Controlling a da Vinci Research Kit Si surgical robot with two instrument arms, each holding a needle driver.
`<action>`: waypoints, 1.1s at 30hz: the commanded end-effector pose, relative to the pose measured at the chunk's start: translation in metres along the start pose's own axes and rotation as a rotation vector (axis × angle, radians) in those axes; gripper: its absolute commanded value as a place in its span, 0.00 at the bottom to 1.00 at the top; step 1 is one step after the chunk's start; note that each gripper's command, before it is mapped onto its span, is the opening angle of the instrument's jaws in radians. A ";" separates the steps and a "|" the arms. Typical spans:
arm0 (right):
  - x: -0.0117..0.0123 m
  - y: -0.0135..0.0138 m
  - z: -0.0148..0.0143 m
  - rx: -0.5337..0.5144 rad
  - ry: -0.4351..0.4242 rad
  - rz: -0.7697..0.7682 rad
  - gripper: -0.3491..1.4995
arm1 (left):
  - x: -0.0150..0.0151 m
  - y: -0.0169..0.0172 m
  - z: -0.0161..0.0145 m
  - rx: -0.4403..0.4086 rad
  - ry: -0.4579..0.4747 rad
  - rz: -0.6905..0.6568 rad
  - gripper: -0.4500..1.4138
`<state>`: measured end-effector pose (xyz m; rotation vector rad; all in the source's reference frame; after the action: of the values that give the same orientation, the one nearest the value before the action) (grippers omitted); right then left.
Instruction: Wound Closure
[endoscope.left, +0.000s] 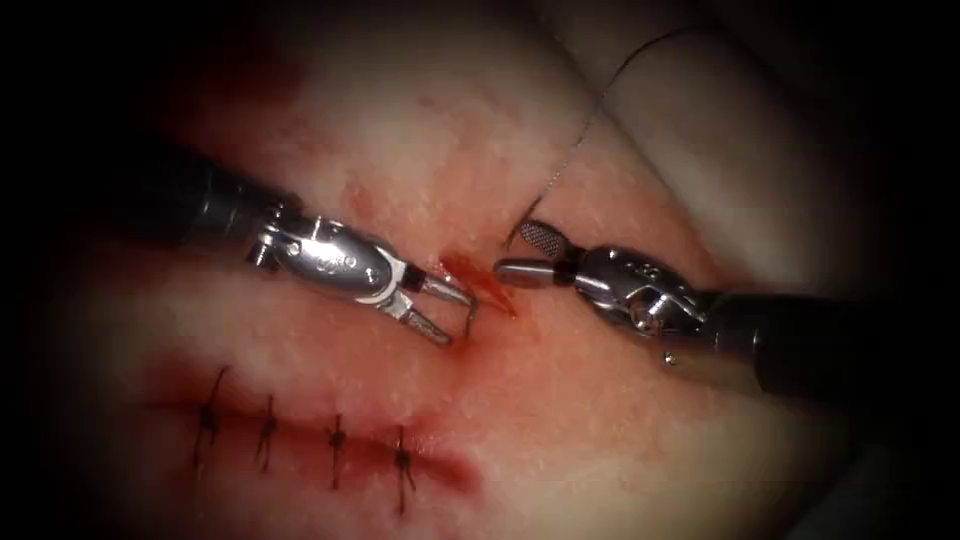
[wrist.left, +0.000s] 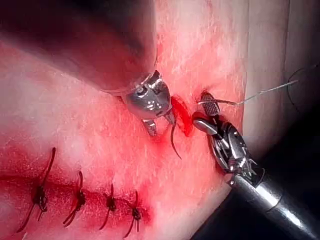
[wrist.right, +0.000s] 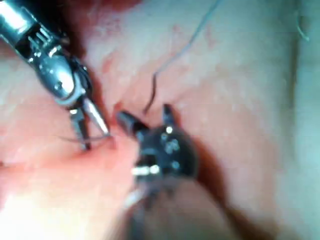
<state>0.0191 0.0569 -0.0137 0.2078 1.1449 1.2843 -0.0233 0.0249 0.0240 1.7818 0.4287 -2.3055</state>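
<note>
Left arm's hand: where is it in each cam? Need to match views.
Endoscope: left hand, jaws open, at the cut's left edge; needle across its tips, whether gripped or in the tissue unclear.
Left wrist: left hand beside the cut, needle curving away from its tips.
Right wrist: left hand facing the right hand.
Shared landmark: right hand, open and empty, just right of the cut, thread beside it.

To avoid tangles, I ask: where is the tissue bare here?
Free: tissue between the small cut and the stitched row, and above the left tool. Crowded: the cut, where left and right tool both gape, holding nothing; the needle at the left tool's jaw tips, perhaps in tissue; thread running up-right.
</note>
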 end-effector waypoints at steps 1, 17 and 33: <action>-0.0007 -0.0002 0.0006 0.002 -0.002 0.002 0.87 | -0.0005 0.0001 0.0007 -0.001 -0.001 -0.001 0.48; -0.0010 -0.0003 0.0008 0.004 0.001 -0.005 0.87 | 0.0015 -0.0002 0.0003 0.027 0.031 0.012 0.49; -0.0014 -0.0007 0.0014 0.002 0.004 -0.006 0.87 | 0.0004 -0.0009 0.0016 0.028 0.032 0.030 0.35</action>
<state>0.0203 0.0565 -0.0133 0.2017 1.1503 1.2788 -0.0248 0.0254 0.0234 1.8387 0.3796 -2.2629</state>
